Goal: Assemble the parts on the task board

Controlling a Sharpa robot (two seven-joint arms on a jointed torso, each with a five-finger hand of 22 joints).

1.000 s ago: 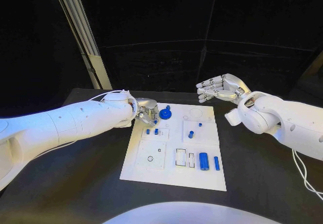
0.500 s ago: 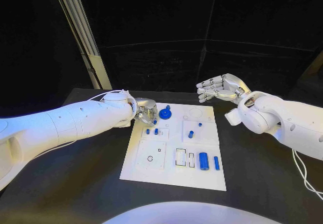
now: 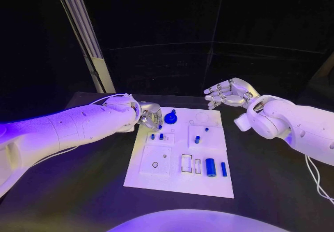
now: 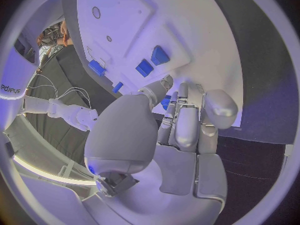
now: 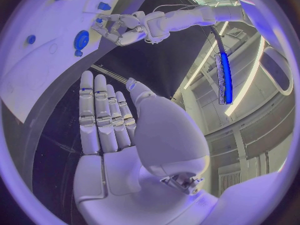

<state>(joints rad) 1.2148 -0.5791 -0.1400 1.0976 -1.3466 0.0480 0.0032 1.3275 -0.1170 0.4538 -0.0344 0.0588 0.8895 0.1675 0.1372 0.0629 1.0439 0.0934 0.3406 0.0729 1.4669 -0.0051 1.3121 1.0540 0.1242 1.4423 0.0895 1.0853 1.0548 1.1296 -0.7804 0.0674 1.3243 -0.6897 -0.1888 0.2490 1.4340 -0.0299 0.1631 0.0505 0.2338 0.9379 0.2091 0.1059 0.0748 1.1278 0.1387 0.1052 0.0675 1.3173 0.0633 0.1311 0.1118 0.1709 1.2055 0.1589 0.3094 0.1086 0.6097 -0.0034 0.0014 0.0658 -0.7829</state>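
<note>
Little has moved since a second ago: the left hand [image 3: 149, 117] has stayed over the far left corner of the white board [image 3: 174, 181], with at most a slight shift of its fingers, and the right hand [image 3: 226, 93] has stayed where it was, raised beyond the board's far right corner.

At the left hand, the fingers are curled down toward the board; in the left wrist view [image 4: 181, 120] their tips crowd around a small blue piece [image 4: 165, 102], but whether they actually grip it cannot be told. Just beside this hand, toward the board's middle, stands a round blue knob [image 3: 171, 117]. Near the fingertips, on the side toward the robot, two short blue pegs [image 3: 157, 136] stand close together.

The right hand is empty, its fingers straight and side by side, its palm plainly bare in the right wrist view [image 5: 119, 135]. It hangs above the black table [image 3: 278, 183], touching nothing, well apart from the left hand.

Further out on the board, a blue pin [image 3: 198, 139] stands in the middle right area, with a smaller blue bit [image 3: 206, 129] just beyond it. Near the right of the edge facing the robot, a thick blue cylinder [image 3: 211, 167] and a thinner blue rod [image 3: 224, 168] lie side by side, beside two rectangular slots [image 3: 187, 163]. A raised square plate with a small ring [image 3: 155, 164] sits on the board's left half.
</note>
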